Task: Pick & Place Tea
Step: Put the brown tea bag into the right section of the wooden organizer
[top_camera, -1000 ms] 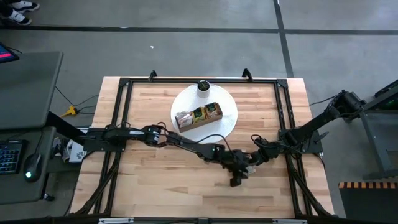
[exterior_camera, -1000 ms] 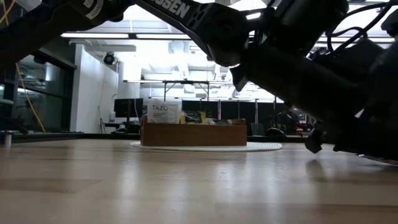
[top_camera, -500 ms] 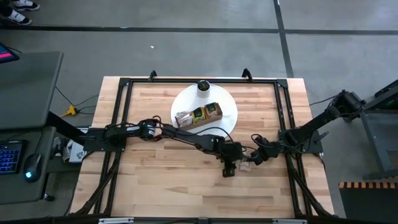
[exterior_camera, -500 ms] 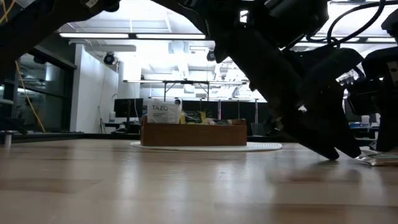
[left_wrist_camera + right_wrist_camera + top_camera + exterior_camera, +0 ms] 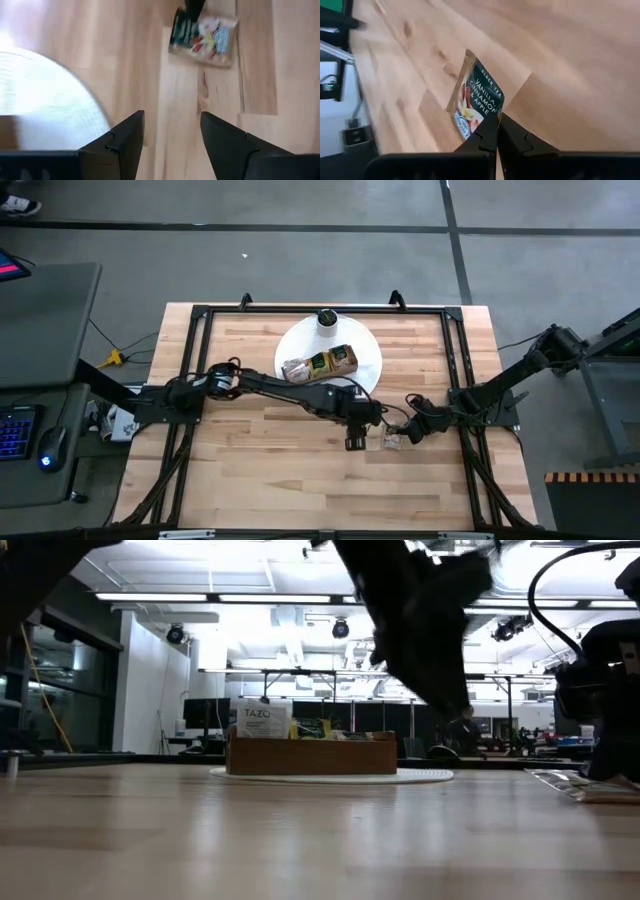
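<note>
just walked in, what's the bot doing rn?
Tea sorting. The right gripper is shut on a tea sachet lying on the table, right of centre. The left gripper hangs open next to it, holding nothing. The tray with other sachets sits on the white plate at the back, beside a small white cylinder.
</note>
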Robot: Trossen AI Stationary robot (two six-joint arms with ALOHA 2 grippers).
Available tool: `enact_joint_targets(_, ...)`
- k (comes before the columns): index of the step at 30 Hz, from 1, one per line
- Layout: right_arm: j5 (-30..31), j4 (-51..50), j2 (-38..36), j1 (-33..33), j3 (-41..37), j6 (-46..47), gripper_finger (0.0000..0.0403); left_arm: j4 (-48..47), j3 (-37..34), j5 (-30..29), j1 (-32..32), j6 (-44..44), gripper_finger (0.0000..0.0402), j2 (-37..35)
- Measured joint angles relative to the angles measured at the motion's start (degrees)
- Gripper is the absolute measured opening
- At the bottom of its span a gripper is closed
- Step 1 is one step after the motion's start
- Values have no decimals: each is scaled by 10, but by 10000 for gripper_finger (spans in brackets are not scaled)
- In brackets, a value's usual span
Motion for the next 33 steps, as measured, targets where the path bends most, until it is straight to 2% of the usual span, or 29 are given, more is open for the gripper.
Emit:
enact_joint_targets(5,14,-16,-17,0,9,-24,0,-35,1,-34,3,7,191,-36)
enact_joint_targets(10,24,-64,-34,0,49,-60,0,-58,1,-38,17,14,191,-59)
enact_joint_targets(14,29,-147,-56,0,97,-92,0,-82,1,-30,34,18,191,-72)
enact_joint_targets(21,66,-348,-115,0,195,-147,0,-105,3,-18,61,33,191,-114)
enact_joint_targets(33,186,-556,-212,0,346,-227,0,-95,2,68,143,51,191,-190)
